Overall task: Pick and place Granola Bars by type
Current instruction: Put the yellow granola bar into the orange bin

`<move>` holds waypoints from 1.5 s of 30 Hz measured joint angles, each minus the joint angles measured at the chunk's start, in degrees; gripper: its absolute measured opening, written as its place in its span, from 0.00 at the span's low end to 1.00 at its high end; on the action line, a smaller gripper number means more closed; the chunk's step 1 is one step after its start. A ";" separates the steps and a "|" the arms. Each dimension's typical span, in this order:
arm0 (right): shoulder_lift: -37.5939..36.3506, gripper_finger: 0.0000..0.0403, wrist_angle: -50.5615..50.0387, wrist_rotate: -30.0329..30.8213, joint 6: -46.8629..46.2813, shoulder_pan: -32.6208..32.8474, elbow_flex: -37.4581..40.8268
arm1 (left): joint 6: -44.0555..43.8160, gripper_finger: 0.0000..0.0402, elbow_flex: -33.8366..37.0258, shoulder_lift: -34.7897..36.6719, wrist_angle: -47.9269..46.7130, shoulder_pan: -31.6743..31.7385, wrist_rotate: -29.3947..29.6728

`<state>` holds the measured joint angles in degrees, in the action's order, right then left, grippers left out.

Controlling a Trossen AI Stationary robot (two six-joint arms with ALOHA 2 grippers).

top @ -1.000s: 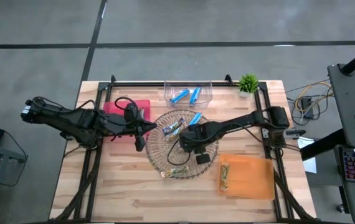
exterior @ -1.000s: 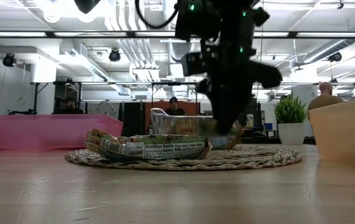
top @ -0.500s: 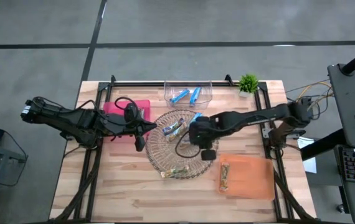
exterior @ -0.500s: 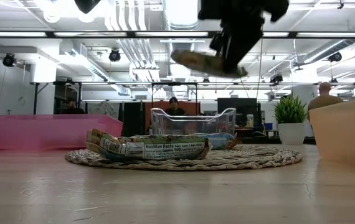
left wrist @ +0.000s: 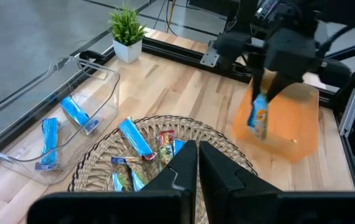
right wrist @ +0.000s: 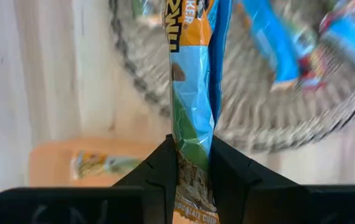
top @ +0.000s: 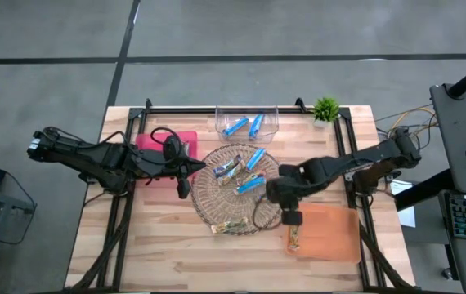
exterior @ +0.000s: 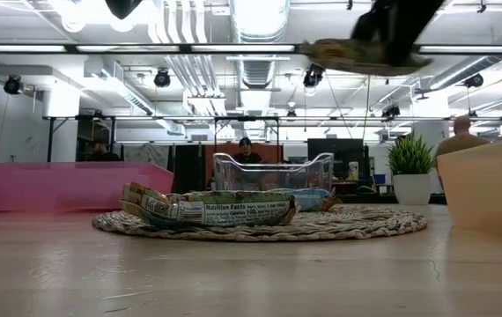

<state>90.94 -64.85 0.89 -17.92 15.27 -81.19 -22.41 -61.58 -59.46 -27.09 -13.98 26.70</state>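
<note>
Granola Bars [top: 248,172] lie spread over several places on the desk [top: 159,245]: a few blue and multicoloured ones on the round wicker tray [top: 208,200] at the middle, two blue ones in the clear bin [top: 246,122] at the far edge, and one brownish-green bar in the orange bin [top: 335,237] to the right of the tray.

One more light-blue bar [right wrist: 193,106] is up in the air, pinched by one end between the fingers [right wrist: 165,171] of the right gripper [top: 290,219]. The right arm reaches in from the right side of the desk, low and stretched toward the centre, with its wrist turned down so that the gripper hangs between the tray's right rim and the far-left corner of the orange bin. In the left wrist view the bar [left wrist: 258,118] dangles upright below that gripper, in front of the orange bin [left wrist: 296,134]. In the low view it [exterior: 361,55] shows high above the desk surface.

The left arm lies extended from the left edge toward the tray, past a pink bin [top: 168,147]. Its left gripper [top: 185,173] hovers at the tray's left rim, fingers [left wrist: 184,168] pressed together and holding nothing.

A small potted plant [top: 325,109] stands at the far right corner.
</note>
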 joint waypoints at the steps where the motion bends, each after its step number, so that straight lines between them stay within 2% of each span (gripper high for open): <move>1: -0.04 0.17 -0.74 0.01 -1.70 1.12 0.09 | 0.01 0.00 0.00 0.00 0.00 0.00 0.00; 8: -0.47 0.17 -1.15 0.02 -16.89 8.30 1.87 | 0.00 0.00 0.00 0.00 0.00 0.00 0.00; 18: -0.63 0.17 -1.38 0.75 -42.58 15.18 4.80 | 1.70 0.00 0.00 0.00 0.00 0.00 -0.02; 31: -3.78 0.17 -2.51 0.89 -78.88 24.98 11.73 | 1.70 0.00 0.00 0.00 0.02 0.00 -0.02; 38: -5.84 0.17 -2.06 4.04 -101.36 31.51 13.58 | 1.29 0.00 0.00 0.00 0.04 0.02 -0.02; 41: -5.77 0.17 -1.57 4.07 -107.00 33.22 13.62 | 1.01 0.00 0.00 0.00 0.04 0.01 -0.02; 45: -5.71 0.17 0.46 3.85 -107.52 33.19 13.79 | 0.90 0.00 0.00 0.00 0.06 0.00 -0.02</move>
<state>85.23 -64.40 4.74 -125.44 48.46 -67.40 -21.51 -61.58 -59.46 -27.03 -13.98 26.68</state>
